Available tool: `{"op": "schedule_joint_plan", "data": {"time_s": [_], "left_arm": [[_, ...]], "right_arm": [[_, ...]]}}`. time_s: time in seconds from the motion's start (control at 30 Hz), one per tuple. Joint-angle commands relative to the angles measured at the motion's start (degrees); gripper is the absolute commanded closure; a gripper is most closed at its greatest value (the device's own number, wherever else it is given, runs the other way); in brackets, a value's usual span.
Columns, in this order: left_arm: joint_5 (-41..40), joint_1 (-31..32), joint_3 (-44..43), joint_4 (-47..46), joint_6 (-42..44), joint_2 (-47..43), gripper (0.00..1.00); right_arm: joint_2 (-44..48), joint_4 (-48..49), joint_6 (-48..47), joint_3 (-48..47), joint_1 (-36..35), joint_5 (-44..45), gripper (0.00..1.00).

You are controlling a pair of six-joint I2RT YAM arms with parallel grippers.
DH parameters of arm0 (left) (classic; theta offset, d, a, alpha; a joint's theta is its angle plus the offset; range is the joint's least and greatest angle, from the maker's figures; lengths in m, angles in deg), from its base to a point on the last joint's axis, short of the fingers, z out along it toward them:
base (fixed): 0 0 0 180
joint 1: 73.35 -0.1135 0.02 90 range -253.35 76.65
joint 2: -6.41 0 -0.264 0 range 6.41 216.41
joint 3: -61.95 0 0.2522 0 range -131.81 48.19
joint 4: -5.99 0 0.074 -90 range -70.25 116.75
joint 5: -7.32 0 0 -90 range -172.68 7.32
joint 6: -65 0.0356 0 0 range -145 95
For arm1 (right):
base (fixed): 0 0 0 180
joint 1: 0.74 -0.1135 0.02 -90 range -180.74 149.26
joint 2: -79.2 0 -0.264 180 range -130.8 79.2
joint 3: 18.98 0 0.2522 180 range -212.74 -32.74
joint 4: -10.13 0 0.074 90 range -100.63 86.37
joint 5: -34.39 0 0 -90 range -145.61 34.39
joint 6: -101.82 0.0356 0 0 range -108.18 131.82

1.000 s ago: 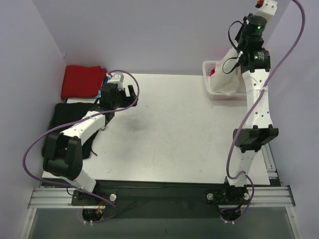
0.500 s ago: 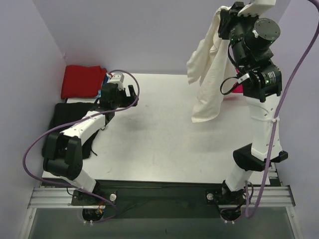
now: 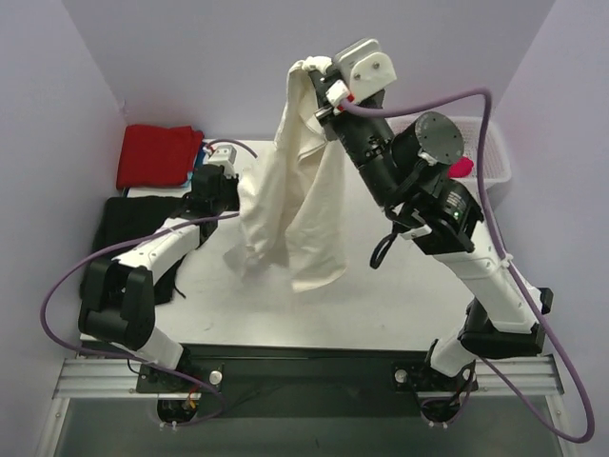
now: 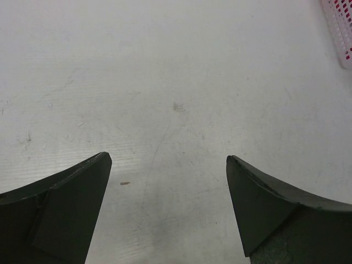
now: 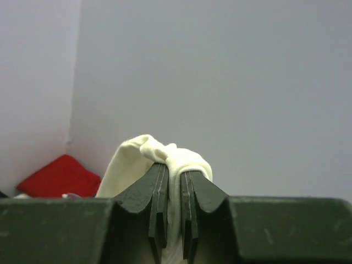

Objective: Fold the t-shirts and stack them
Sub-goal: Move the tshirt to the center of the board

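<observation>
A large cream-white t-shirt (image 3: 297, 200) hangs bunched from my right gripper (image 3: 322, 88), which is raised high over the middle of the table. In the right wrist view the right gripper (image 5: 175, 177) is shut on a fold of the cream cloth (image 5: 140, 155). The shirt's lower end hangs in the air above the white table (image 3: 400, 295). A folded red t-shirt (image 3: 157, 154) lies at the back left, and its red cloth (image 5: 58, 176) also shows low in the right wrist view. My left gripper (image 4: 168, 165) is open just above bare table, with nothing between its fingers.
A white basket (image 3: 495, 157) stands at the back right with a magenta-pink cloth (image 3: 461, 168) in it; the basket's corner (image 4: 338, 27) shows in the left wrist view. A black cloth (image 3: 124, 224) lies along the left edge under the left arm (image 3: 162, 243). Lilac walls close in three sides.
The right arm lifted the cream shirt out of the basket at the back right and swung it left over the table's middle. The left arm stayed put, open.
</observation>
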Motion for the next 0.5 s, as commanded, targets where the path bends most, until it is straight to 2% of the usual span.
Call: {"op": "schedule_joint_plan", "data": {"time_s": [0.0,0.07,0.1,0.13,0.2,0.23,0.27,0.33,0.4,0.47], "left_arm": [[0.1,0.3,0.1,-1.3,-0.1,-3.9,0.03],[-1.1,0.3,0.0,0.1,-0.1,-4.3,0.03],[-3.2,0.4,-0.1,0.8,-0.3,-4.4,0.02],[-4.7,0.4,-0.2,2.8,-0.4,-5.0,0.03],[-9.8,0.4,-0.2,4.8,-0.9,-5.6,0.03],[-11.5,0.4,-0.1,6.1,-1.0,-6.1,0.03],[-12.9,0.4,0.4,6.4,-0.9,-6.4,0.02],[-15.6,0.4,1.0,8.9,-1.1,-7.1,0.03],[-16.1,0.5,1.8,9.6,-1.1,-7.2,0.03],[-15.8,0.7,2.2,10.7,-1.5,-7.4,0.03]], "right_arm": [[2.1,13.0,-8.3,6.4,2.4,11.7,1.00],[3.8,14.2,-6.7,11.8,4.7,16.7,1.00],[4.7,14.2,-4.4,15.3,8.1,20.8,1.00],[5.7,13.6,-2.0,22.6,9.6,22.4,1.00],[9.0,11.8,6.3,30.5,14.8,25.7,1.00],[9.8,7.7,9.4,36.4,16.4,26.6,1.00],[11.2,4.9,17.6,38.4,17.8,27.0,1.00],[12.6,-3.3,25.9,43.3,23.0,24.1,1.00],[14.6,-6.3,35.4,51.2,26.0,21.1,1.00],[15.2,-7.7,39.4,58.4,30.0,16.9,1.00]]}}
